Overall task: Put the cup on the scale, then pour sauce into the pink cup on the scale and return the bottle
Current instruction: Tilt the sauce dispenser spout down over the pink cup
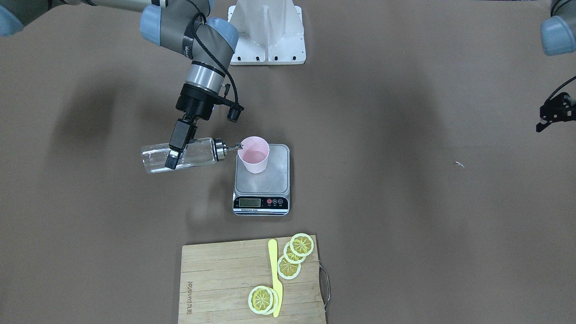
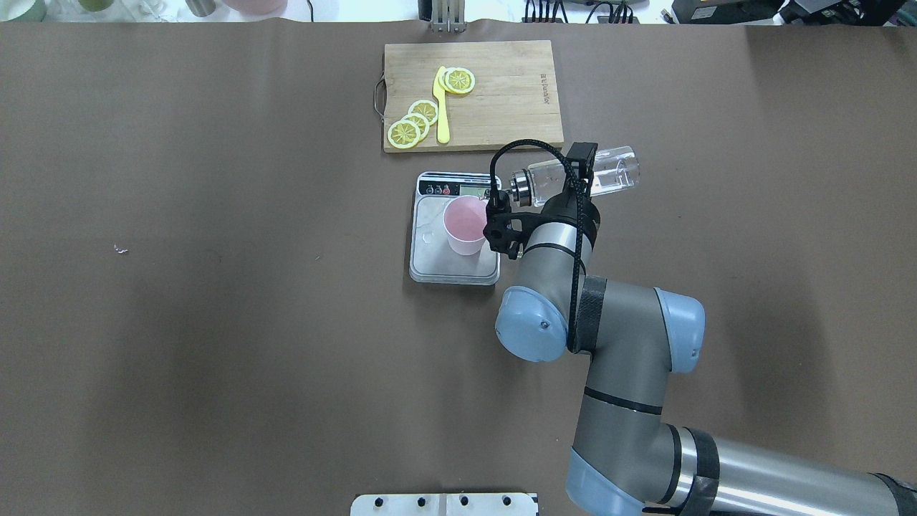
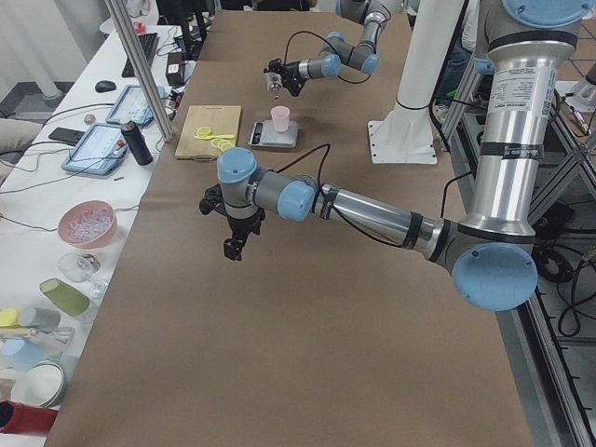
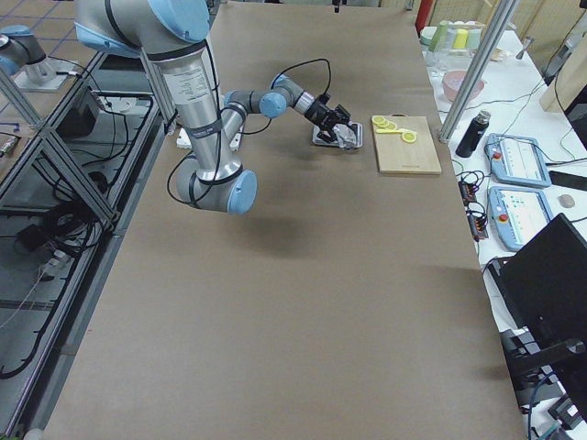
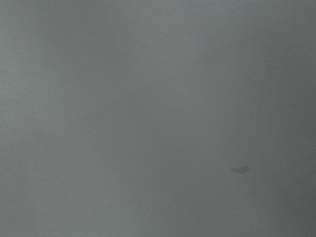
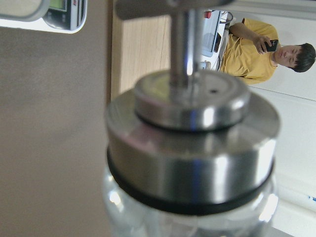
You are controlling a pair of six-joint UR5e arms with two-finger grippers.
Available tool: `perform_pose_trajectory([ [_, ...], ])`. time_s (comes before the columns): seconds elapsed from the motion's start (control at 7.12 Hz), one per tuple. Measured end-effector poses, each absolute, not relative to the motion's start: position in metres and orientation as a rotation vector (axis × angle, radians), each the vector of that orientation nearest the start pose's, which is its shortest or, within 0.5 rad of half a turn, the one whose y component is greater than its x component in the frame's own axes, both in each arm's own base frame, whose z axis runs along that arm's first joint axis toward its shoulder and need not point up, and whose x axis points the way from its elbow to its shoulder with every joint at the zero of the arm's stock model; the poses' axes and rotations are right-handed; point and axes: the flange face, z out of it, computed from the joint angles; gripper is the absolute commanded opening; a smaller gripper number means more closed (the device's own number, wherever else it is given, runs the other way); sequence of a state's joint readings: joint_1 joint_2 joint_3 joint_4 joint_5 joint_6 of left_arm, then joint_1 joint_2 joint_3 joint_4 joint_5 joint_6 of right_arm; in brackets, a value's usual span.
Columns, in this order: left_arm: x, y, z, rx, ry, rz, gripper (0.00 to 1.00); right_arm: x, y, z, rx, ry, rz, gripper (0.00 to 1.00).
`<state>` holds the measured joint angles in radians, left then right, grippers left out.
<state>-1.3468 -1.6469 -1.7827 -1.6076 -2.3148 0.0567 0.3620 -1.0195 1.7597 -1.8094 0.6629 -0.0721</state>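
Bottle (image 1: 198,153) lies near-horizontal, fingers of right gripper (image 1: 173,152) clamped on it, spout at rim of cup (image 1: 253,155) on scale (image 1: 275,180). Pouring step in hand; flow possibly under way, unclear. Next: tilt upright, return bottle. Fingers of left gripper (image 1: 551,114): cannot tell.

Nothing I can properly read here: the cutting board (image 1: 216,279) has a burned-in mark and my scale (image 1: 274,180) has tiny print under its display, both too small.

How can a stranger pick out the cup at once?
On the brown table, find the silver scale near the wooden board. The cup stands upright on its platform. Unlike the clear bottle tipped at its rim, it is pale pink.
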Motion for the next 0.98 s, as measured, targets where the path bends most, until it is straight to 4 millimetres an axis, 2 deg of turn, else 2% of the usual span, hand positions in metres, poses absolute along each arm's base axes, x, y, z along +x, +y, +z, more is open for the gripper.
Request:
perform_pose_trajectory([
  [0.42,0.053,-0.528,0.513,0.248,0.765,0.386,0.99,-0.517,-0.419,0.265,0.911,0.522,-0.943,0.17],
  [0.98,0.052,-0.528,0.512,0.249,0.765,0.384,0.99,-0.505,-0.417,0.241,0.949,0.487,-0.91,0.17],
])
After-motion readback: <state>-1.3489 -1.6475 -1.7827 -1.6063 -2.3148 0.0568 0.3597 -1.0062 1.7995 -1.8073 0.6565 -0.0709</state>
